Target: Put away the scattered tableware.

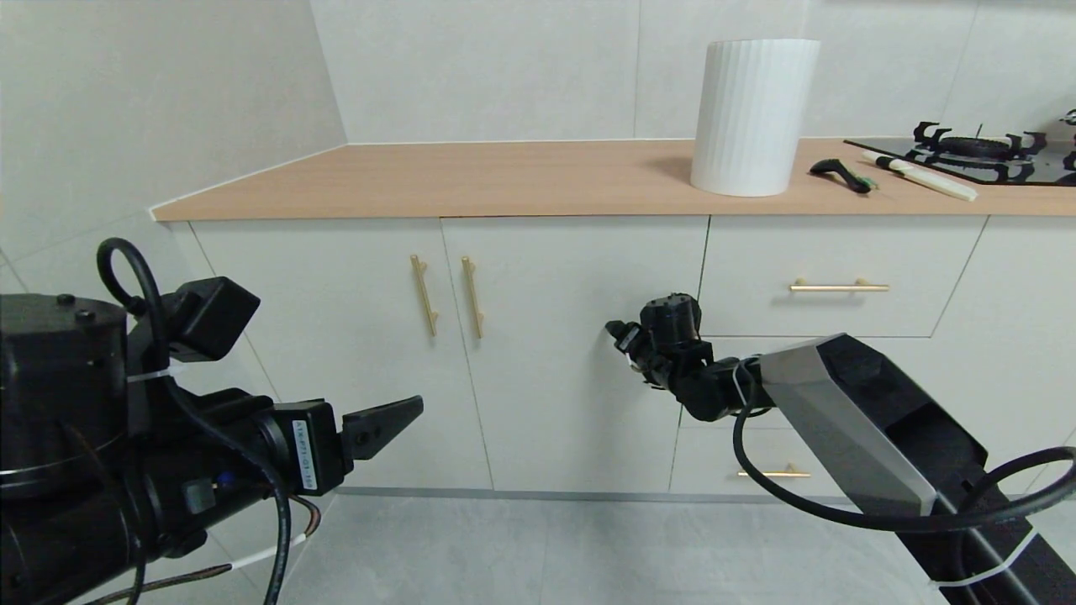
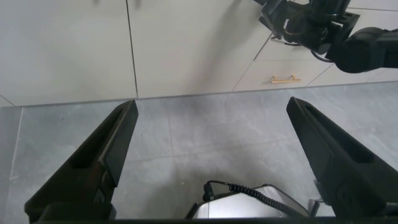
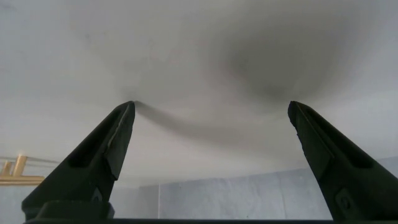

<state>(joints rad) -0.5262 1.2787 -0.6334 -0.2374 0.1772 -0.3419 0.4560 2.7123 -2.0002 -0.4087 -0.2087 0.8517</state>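
Note:
On the wooden counter, a tall white ribbed container stands at the back right. A black-handled utensil and a long white-handled utensil lie beside it, toward the stove. My right gripper is open and held close against the white cabinet door below the counter; its fingers frame bare door surface. My left gripper is open and low on the left, well short of the cabinets, with floor between its fingers. Neither holds anything.
Two cabinet doors carry vertical gold handles. To the right is a drawer with a horizontal gold handle, and a lower drawer handle sits behind my right arm. Grey tiled floor lies below.

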